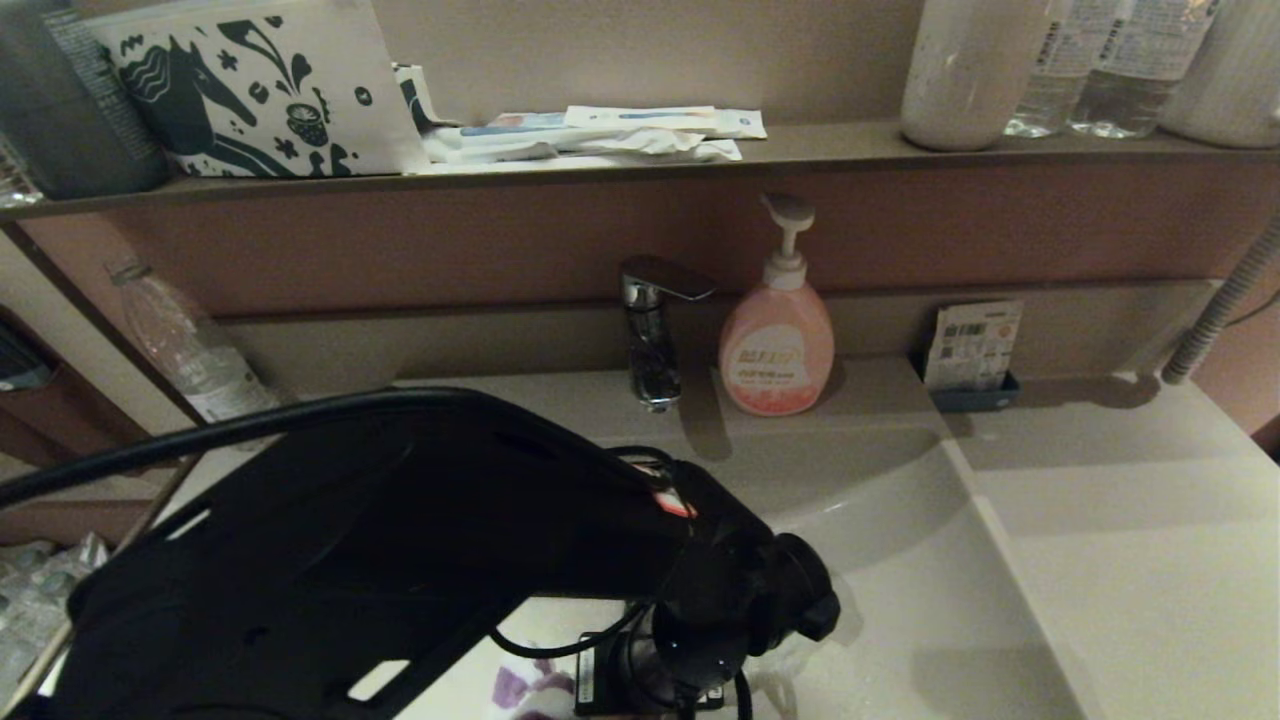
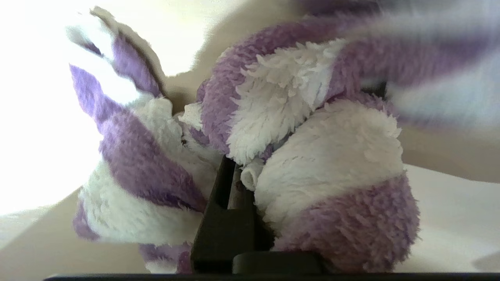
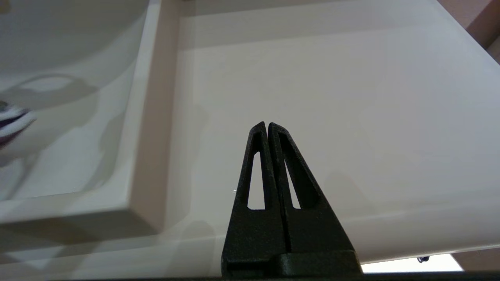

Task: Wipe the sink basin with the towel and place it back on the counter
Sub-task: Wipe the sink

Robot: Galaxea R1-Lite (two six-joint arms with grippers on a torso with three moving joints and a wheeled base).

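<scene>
The purple-and-white striped towel is bunched up in my left gripper, which is shut on it. One dark finger shows; fluffy cloth hides the other. In the head view my left gripper hangs low inside the off-white sink basin, and a bit of the towel peeks out beside it. The towel's edge also shows in the basin in the right wrist view. My right gripper is shut and empty, hovering over the counter right of the basin.
A chrome faucet and a pink soap pump bottle stand behind the basin. A small tray with a packet sits on the counter. The brown shelf carries a horse-print pouch, sachets and bottles.
</scene>
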